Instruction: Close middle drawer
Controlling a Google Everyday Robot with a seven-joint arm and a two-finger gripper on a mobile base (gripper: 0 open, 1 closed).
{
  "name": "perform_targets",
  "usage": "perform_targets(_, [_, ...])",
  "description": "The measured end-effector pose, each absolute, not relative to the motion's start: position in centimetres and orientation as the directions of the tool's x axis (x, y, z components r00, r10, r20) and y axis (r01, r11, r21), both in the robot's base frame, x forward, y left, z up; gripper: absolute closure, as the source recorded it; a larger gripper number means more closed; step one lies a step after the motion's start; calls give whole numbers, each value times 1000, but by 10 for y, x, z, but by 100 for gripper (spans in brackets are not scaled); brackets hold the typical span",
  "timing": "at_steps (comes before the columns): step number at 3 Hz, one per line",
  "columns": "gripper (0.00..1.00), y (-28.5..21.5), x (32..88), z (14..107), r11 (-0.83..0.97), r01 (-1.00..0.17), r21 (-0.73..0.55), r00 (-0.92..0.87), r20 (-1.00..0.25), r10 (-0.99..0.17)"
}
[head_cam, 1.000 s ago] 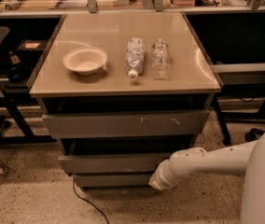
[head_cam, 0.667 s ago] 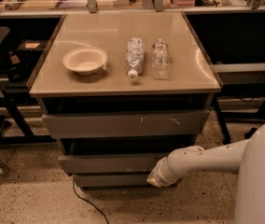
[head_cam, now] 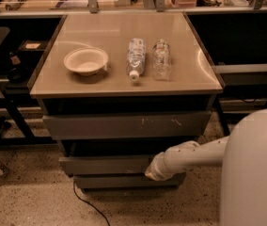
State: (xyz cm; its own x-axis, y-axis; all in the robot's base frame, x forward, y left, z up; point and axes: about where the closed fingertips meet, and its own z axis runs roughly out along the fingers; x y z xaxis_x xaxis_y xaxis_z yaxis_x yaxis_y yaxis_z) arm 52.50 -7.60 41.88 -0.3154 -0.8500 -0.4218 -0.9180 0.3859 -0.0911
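Note:
The middle drawer (head_cam: 105, 165) is a plain grey front below the scuffed top drawer front (head_cam: 124, 125) and above the narrower bottom front (head_cam: 119, 181). A dark gap shows above the middle drawer, and its inside is hidden. My gripper (head_cam: 151, 173) is at the end of the white arm (head_cam: 190, 155). It sits at the right part of the middle drawer's front and looks to be touching it. The gripper tip is visible at the arm's end.
On the cabinet top (head_cam: 96, 86) sit a white bowl (head_cam: 86, 60) and two clear bottles (head_cam: 135, 56) (head_cam: 161, 58) lying down. A black cable (head_cam: 89, 205) runs on the floor by the cabinet's foot. My white body (head_cam: 253, 173) fills the right foreground. Dark table legs (head_cam: 11, 117) stand at left.
The arm's end has shifted a little left and up along the middle drawer's front. The drawer front looks about where it was.

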Motion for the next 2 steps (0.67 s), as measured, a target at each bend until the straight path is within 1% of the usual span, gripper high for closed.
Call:
perform_targets(1, [100, -74, 538, 418, 379, -917, -123, -298, -418, -858])
perform_targets(2, [100, -70, 547, 414, 370, -921, -122, -289, -422, -859])
